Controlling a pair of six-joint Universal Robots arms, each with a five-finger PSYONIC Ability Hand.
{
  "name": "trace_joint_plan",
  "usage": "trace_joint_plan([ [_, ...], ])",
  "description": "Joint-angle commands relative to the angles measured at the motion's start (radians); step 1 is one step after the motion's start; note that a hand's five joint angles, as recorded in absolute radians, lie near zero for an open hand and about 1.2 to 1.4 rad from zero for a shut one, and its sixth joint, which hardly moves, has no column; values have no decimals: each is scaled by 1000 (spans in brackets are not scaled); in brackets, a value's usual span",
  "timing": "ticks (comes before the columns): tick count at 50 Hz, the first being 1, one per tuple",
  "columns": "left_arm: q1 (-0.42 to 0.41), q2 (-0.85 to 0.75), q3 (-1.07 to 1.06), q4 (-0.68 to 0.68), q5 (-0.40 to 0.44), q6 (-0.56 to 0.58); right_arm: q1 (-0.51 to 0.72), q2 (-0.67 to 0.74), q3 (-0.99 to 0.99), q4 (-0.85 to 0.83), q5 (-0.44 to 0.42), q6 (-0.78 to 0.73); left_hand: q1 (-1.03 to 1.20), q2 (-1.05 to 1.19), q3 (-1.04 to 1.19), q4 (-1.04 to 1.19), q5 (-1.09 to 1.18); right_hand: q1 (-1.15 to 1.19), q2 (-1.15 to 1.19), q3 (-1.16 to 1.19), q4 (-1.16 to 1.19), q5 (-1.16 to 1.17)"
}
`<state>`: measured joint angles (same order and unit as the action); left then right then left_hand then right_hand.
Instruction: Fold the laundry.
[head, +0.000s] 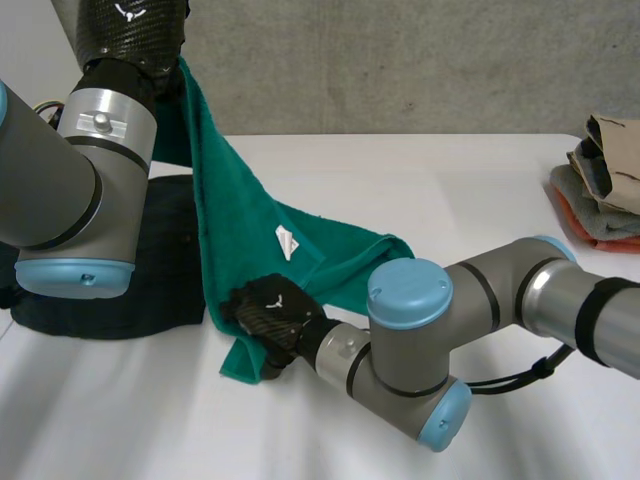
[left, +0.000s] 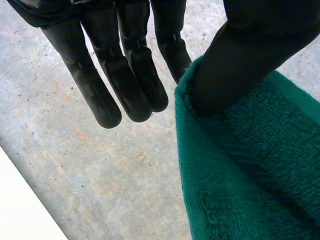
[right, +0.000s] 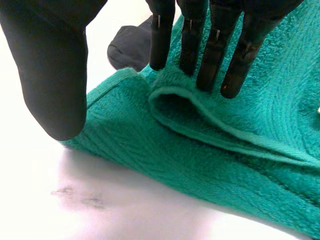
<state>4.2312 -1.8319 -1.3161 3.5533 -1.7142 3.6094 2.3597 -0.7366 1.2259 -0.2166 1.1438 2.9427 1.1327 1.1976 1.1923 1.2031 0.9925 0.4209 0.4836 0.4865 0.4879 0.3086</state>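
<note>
Before you, on the white surface (head: 450, 180), a green towel (head: 235, 220) drapes from far left to near centre: left robot hand (left: 125, 75) pinches its top edge aloft; right robot hand (head: 270, 318), fingers (right: 210, 55) straight, presses its lower fold.

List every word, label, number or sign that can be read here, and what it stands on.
No text can be read.
The white tag on the green towel: too small to read.
A white mark on the left hand: no legible letters.
A similar mark on the right hand: likewise illegible.
</note>
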Motion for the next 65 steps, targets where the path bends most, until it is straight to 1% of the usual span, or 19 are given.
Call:
trace_joint_plan([
  [1, 1, 0, 1, 2, 1, 0, 15, 55, -36, -3, 51, -56, 264, 199, 204, 193, 229, 304, 241, 238, 237, 242],
  [4, 0, 0, 0, 2, 1, 0, 15, 59, -39, -1, 96, -99, 264, 199, 204, 193, 229, 973, 910, 907, 906, 911],
  [8, 1, 11, 0, 2, -2, 0, 1, 4, -23, -1, 151, -99, 264, 199, 204, 193, 229, 975, 913, 910, 908, 913],
  [12, 7, 28, 1, -2, -2, 2, -10, -159, 23, 3, 168, -39, 264, 199, 204, 193, 229, 975, 913, 910, 908, 913],
  [13, 12, 35, 1, -5, -1, 2, -43, -237, 39, 13, 165, -16, 264, 199, 204, 193, 229, 975, 913, 910, 908, 913],
  [16, 24, 52, 0, -10, -1, 2, -140, -346, 67, 49, 165, -11, 264, 199, 204, 193, 229, 975, 913, 910, 908, 913],
  [20, 38, 75, -20, -56, 1, 2, -328, -473, 55, 263, 151, -46, 264, 199, 204, 193, 229, 975, 913, 910, 908, 913],
  [24, 29, 91, -52, -175, 5, 6, -424, -504, 2, 419, 136, -98, 264, 199, 204, 193, 229, 975, 913, 910, 908, 913],
  [31, 6, 77, -118, -413, 10, 9, -470, -549, -20, 533, 151, -270, 264, 199, 204, 193, 229, 975, 913, 910, 908, 913],
  [35, -13, 5, -134, -507, 13, 8, -485, -540, -3, 591, 157, -350, 264, 199, 204, 193, 229, 975, 913, 910, 908, 913],
  [37, -49, -67, -111, -519, 10, 9, -482, -502, 12, 596, 157, -376, 264, 199, 204, 193, 229, 975, 913, 910, 908, 913],
  [43, -66, -236, 75, -427, 7, 23, -485, -351, -72, 498, 203, -401, 264, 199, 204, 193, 229, 975, 913, 910, 908, 913],
  [47, -54, -320, 273, -260, 7, 74, -482, -294, -193, 268, 293, -416, 264, 199, 204, 193, 229, 975, 913, 910, 908, 913],
  [48, -53, -329, 347, -172, 7, 100, -482, -284, -244, 143, 324, -424, 264, 199, 204, 193, 229, 975, 913, 910, 908, 913],
  [51, -53, -330, 428, -12, 8, 130, -481, -282, -295, -69, 340, -427, 264, 199, 204, 193, 229, 975, 913, 910, 908, 913],
  [52, -50, -322, 454, 107, 5, 138, -485, -287, -310, -208, 330, -427, 264, 199, 204, 193, 229, 975, 913, 910, 908, 913],
  [55, -47, -297, 460, 244, 4, 140, -488, -300, -315, -370, 309, -422, 264, 199, 204, 193, 229, 975, 913, 910, 908, 913],
  [56, -54, -268, 448, 292, 4, 140, -488, -317, -313, -413, 275, -421, 264, 199, 204, 193, 229, 975, 913, 910, 908, 913],
  [65, -62, -193, 197, 210, 4, 137, -497, -357, -227, -326, 107, -393, 264, 199, 204, 193, 229, 975, 913, 910, 908, 913],
])
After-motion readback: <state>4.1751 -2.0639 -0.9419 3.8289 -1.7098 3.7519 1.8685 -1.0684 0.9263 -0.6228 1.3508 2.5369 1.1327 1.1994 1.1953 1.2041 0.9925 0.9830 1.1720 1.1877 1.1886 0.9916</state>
